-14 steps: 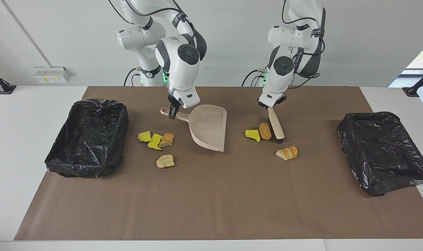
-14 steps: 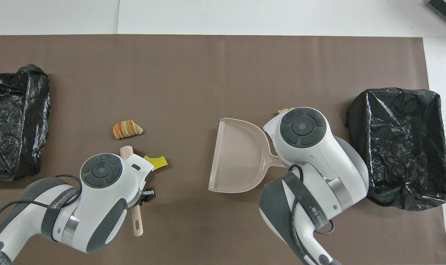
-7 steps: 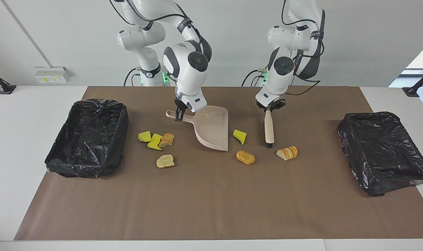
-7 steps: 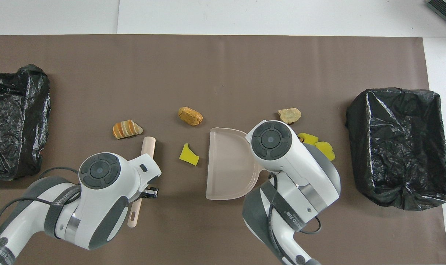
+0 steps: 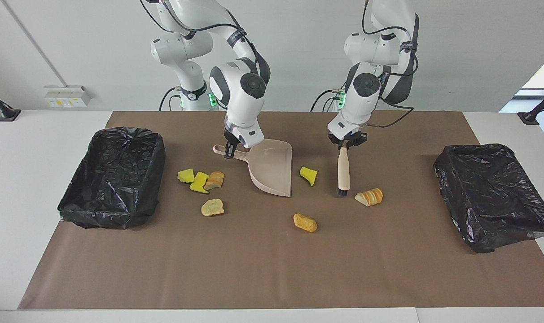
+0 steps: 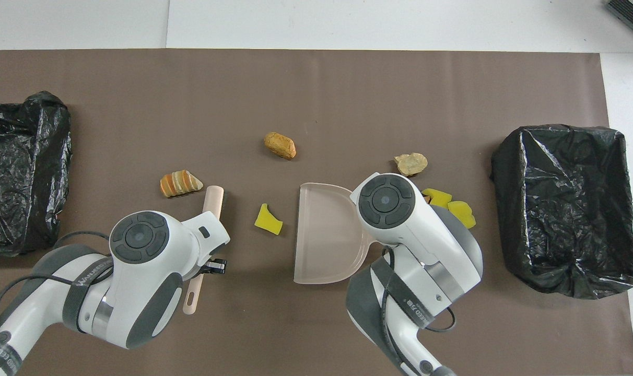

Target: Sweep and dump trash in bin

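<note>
My right gripper [image 5: 229, 150] is shut on the handle of the beige dustpan [image 5: 272, 168], whose open mouth faces the left arm's end. My left gripper [image 5: 344, 144] is shut on the handle of the brush [image 5: 342, 172], bristles down on the mat. Between brush and dustpan lies a yellow trash piece [image 5: 308, 175] [image 6: 268, 220]. An orange bread lump [image 5: 305, 222] [image 6: 280, 144] lies farther from the robots. A striped bread piece [image 5: 369, 196] [image 6: 179, 183] sits beside the bristles. Several more trash pieces [image 5: 202, 181] cluster by the dustpan's handle side.
A black-lined bin [image 5: 110, 215] [image 6: 564, 209] stands at the right arm's end of the brown mat, and another black-lined bin [image 5: 478, 237] [image 6: 19, 172] at the left arm's end. The mat's strip farthest from the robots is bare.
The brush swept the yellow piece and the bread lump toward the dustpan. The lump rolled on past the pan's mouth, farther from the robots. The dustpan shifted toward the left arm's end.
</note>
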You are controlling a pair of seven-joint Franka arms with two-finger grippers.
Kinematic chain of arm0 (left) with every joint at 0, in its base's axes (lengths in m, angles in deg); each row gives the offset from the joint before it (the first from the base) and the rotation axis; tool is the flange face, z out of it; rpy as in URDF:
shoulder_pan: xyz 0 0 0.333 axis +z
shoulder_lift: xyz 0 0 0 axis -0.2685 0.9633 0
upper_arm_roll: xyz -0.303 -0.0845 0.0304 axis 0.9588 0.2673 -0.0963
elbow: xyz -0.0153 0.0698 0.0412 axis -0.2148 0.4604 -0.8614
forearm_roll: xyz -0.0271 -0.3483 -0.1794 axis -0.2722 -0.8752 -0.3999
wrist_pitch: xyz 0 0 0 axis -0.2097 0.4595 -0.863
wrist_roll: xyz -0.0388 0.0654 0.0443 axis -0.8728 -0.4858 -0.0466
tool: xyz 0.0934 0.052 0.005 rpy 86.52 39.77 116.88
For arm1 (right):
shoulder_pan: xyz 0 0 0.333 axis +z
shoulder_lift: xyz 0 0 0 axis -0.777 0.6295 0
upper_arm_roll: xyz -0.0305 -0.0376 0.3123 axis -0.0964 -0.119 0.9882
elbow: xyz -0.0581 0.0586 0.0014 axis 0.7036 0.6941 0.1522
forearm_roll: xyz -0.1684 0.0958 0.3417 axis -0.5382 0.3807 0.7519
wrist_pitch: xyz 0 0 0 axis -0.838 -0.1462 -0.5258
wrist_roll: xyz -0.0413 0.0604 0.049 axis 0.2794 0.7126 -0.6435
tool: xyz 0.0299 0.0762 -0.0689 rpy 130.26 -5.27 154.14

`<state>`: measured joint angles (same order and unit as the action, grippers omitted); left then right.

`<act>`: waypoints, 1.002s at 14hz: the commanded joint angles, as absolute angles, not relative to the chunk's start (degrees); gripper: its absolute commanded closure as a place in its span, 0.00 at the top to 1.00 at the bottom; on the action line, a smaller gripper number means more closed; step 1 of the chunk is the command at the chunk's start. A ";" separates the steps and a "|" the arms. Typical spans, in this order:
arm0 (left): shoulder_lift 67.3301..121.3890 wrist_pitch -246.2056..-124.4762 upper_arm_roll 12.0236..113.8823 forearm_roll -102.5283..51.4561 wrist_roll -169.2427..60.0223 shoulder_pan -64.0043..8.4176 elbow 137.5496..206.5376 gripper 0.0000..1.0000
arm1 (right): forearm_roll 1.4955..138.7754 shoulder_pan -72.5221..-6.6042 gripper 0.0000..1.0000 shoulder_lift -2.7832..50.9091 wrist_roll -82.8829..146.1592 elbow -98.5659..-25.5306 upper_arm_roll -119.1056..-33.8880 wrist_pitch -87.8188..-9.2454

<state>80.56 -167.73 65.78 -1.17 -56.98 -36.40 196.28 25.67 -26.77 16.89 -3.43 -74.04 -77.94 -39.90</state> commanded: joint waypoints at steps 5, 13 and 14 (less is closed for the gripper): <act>83.51 -170.19 65.90 -5.22 -57.66 -46.41 194.33 0.00 | 24.69 -26.82 0.00 16.81 0.61 -74.75 -77.63 -40.71; 78.68 -161.06 65.82 -7.26 -51.68 -49.87 187.56 0.00 | 24.69 -26.82 0.00 16.81 0.70 -74.75 -77.63 -40.62; 77.80 -159.73 65.55 -6.82 -52.03 -46.55 187.13 0.00 | 24.69 -26.82 0.00 16.81 0.70 -74.75 -77.63 -40.62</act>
